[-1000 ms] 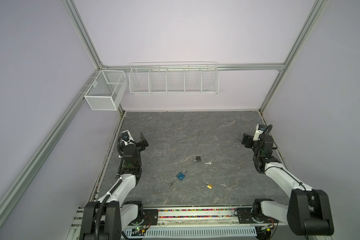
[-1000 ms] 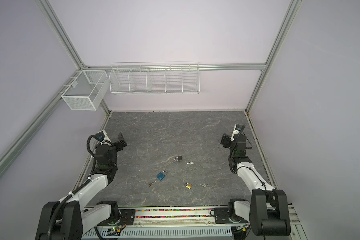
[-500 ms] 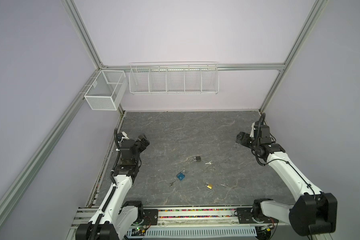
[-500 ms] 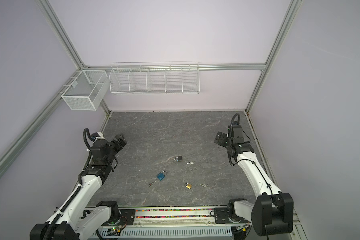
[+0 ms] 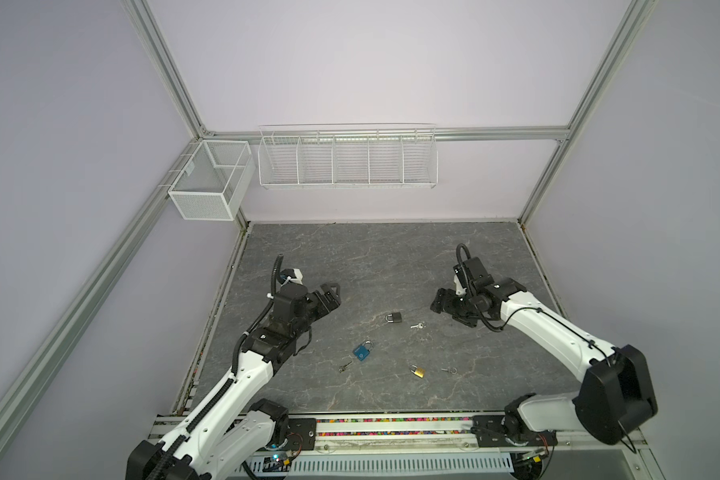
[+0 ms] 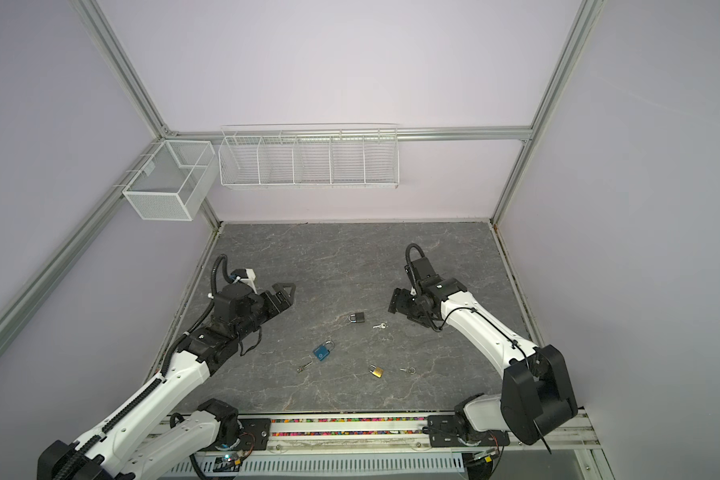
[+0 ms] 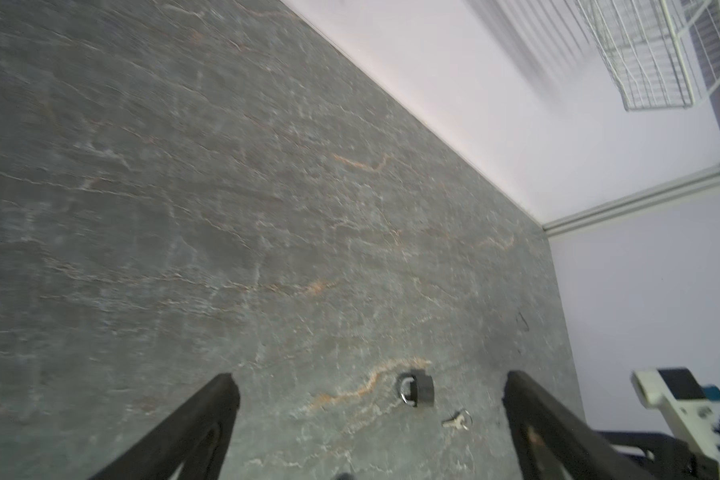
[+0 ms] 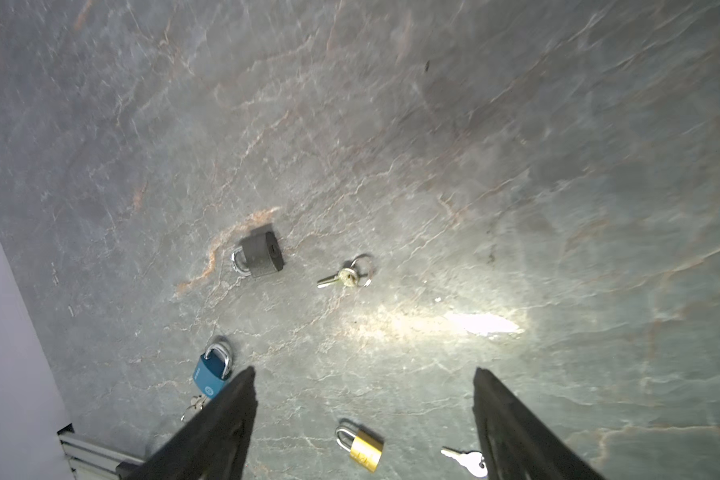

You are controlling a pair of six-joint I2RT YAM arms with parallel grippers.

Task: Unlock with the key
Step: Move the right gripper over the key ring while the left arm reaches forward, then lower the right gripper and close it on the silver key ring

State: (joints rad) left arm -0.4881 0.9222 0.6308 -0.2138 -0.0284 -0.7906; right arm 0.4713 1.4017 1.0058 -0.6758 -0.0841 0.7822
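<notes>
Table (image 5: 391,257): grey stone, padlocks and keys are spread mid-surface | left gripper (image 7: 368,376): jaws are held wide apart, empty | right gripper (image 8: 364,370): jaws are held apart, empty | black padlock (image 5: 393,318): laid flat between the grippers | blue padlock (image 5: 362,351), brass padlock (image 5: 417,371): laid flat, untouched | ringed key (image 5: 417,326): laid just beside black padlock, near right gripper, untouched

- Grey marbled tabletop (image 5: 350,257).
- Mid-surface: black padlock (image 5: 393,318), silver key (image 5: 417,326) just beside it.
- Toward the front edge: blue padlock (image 5: 363,351) beside small key (image 5: 345,366); brass padlock (image 5: 417,370) near ringed key (image 5: 449,370).
</notes>
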